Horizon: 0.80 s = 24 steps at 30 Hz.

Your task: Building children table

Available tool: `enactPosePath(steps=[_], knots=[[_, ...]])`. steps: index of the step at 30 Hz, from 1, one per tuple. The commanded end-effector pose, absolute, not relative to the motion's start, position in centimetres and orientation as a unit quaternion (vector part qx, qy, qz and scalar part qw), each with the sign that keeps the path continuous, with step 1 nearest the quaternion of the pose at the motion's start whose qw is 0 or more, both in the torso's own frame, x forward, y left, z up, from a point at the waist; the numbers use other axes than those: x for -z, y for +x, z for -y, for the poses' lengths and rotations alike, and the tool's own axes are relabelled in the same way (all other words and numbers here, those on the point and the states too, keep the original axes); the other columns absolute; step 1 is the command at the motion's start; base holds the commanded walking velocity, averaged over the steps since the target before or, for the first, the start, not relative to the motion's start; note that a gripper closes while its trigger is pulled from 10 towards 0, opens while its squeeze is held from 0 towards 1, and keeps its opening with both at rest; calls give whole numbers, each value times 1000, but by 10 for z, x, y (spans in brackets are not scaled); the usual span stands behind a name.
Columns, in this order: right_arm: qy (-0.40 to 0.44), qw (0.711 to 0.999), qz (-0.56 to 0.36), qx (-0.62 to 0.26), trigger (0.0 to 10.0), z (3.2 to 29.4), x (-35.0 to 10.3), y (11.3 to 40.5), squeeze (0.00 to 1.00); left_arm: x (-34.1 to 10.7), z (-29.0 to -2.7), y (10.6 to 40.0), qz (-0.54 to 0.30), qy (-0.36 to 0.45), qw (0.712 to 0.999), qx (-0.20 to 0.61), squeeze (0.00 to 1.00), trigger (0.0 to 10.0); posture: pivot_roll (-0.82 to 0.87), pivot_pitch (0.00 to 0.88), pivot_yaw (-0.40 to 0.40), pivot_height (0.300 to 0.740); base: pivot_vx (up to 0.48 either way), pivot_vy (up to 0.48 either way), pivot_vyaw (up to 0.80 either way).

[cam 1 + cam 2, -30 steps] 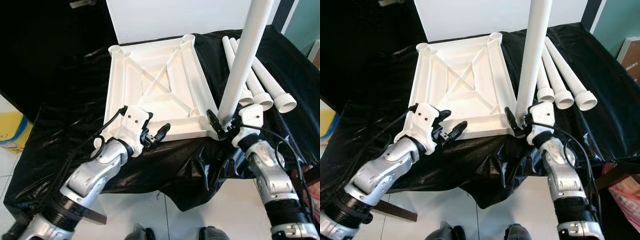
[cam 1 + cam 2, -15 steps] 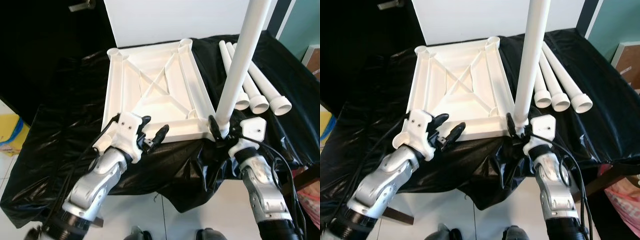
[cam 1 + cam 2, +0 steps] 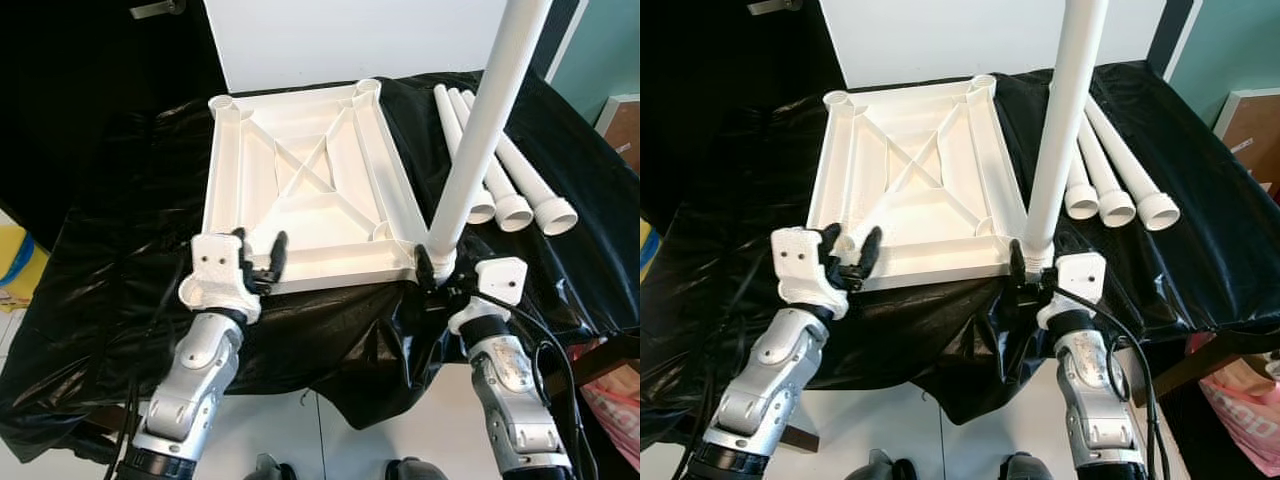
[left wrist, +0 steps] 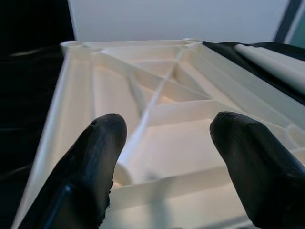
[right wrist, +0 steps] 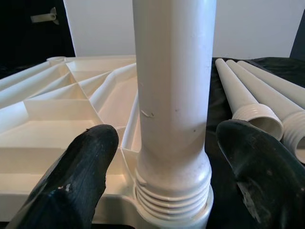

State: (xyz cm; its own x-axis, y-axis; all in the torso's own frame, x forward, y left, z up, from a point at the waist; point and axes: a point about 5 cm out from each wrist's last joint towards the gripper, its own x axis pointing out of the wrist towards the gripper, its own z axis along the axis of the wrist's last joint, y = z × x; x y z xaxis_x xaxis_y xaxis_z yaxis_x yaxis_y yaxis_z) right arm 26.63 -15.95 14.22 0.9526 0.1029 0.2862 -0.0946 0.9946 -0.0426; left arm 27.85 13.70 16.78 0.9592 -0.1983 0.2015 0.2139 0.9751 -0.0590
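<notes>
Nearest, the right tool [image 3: 1032, 283] stands spread wide on either side of the upright leg [image 3: 1064, 120], not gripping it. The leg sits in the near right corner socket of the inverted tabletop [image 3: 910, 190], with several screw threads exposed above the socket in the right wrist view.

Risk: the leg is probably not fully seated, so it may lean or topple unsupported.

The left tool [image 3: 851, 256] is also spread wide, empty, at the tabletop's near edge, which overhangs the counter [image 3: 735, 200]; a downward push there may tip the tabletop.

Farther right, three spare legs [image 3: 1110, 165] lie side by side and could roll.

Large white letters are visible on the pink bag at the lower right.
</notes>
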Motion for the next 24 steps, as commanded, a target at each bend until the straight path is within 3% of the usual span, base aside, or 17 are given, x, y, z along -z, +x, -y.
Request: enactPosePath(steps=[1, 24], knots=[[-17, 989, 134, -51, 10000, 159, -137, 265, 0, -164, -145, 280, 95, -39, 993, 64, 0, 10000, -148, 102, 45, 740, 0, 0, 0], [-29, 990, 131, -41, 10000, 163, -137, 260, 0, -164, -147, 276, 115, -28, 989, 84, 0, 10000, -98, 105, 40, 740, 0, 0, 0]])
